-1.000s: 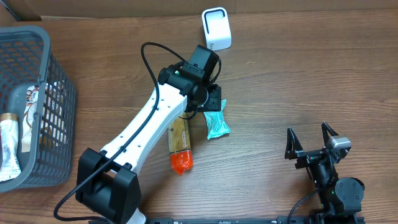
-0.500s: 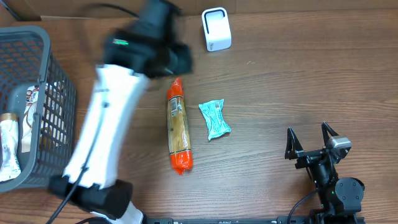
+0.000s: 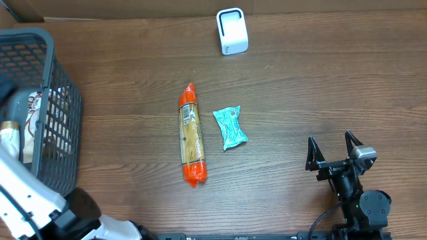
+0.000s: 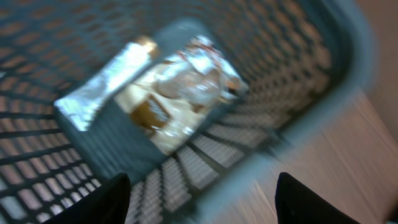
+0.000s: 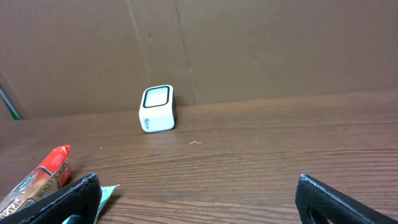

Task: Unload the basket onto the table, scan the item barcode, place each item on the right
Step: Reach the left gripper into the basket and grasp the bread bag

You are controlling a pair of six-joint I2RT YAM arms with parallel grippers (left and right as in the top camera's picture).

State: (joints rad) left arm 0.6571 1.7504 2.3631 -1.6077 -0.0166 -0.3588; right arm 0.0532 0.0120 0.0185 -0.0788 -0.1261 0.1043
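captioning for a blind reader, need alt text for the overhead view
A long orange-ended snack pack and a teal packet lie side by side on a wooden table, with a white scanner at the far edge. A grey basket at left holds wrapped items, the blurred left arm over it; the right claw sits open and empty at lower right.

Both claws are standing open, gripping nothing.
The left gripper (image 4: 205, 208) is pointing downward, its two dark fingers (image 4: 102, 202) spreading well apart with nothing between them; its white arm (image 3: 23, 193) is showing blurred behind the claw. The right gripper (image 3: 330, 143) is sitting low and level, jaws gaping wide, fingertips facing forward, its black wrist (image 3: 360, 200) just behind the claw.
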